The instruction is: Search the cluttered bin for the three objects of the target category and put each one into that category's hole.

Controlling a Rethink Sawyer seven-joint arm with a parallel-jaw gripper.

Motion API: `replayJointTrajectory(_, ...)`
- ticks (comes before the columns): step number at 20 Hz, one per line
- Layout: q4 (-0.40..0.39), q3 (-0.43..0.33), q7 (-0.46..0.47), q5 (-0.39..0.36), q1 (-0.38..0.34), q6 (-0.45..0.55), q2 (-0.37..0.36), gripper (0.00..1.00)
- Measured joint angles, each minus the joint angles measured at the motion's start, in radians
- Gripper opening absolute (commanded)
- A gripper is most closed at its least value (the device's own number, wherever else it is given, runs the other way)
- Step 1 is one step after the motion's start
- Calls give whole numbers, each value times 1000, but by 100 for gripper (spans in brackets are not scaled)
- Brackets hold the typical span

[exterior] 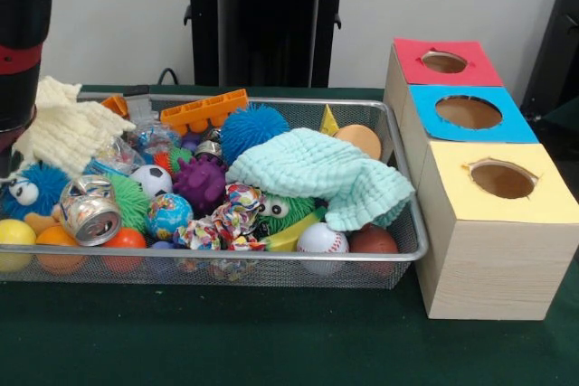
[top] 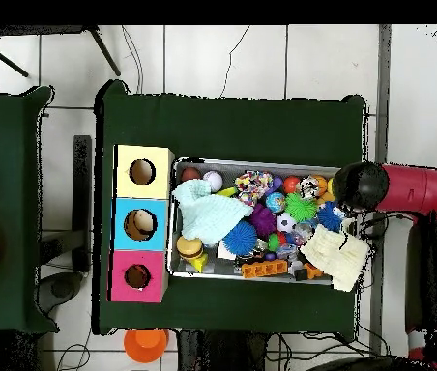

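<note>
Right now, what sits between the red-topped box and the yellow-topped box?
The blue-topped box fills that stretch. In the front view it stands directly between the red-topped box and the yellow-topped box, the three in one touching row; the overhead view shows the same order.

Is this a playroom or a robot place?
Probably a robot test lab, not a playroom: a red and black robot arm reaches over a silver wire mesh bin full of toys, beside pale wooden boxes with round holes in red, blue and yellow tops.

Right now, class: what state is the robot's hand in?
Hand: cannot be told. Only the arm shows, over the bin's end by the cream knitted cloth.
</note>
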State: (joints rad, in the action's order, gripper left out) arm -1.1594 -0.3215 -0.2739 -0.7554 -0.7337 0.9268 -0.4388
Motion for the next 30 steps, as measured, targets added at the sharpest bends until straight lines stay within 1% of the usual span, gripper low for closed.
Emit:
replayJointTrajectory(6, -30, -2, 0, 27, 0, 0, -35, 100)
replayJointTrajectory(15, -75, -16, 0, 61, 0, 0, -53, 100)
replayJointTrajectory(21, -87, -33, 0, 63, 0, 0, -49, 100)
replayJointTrajectory(30, -87, -54, 0, 62, -10, 0, -6, 100)
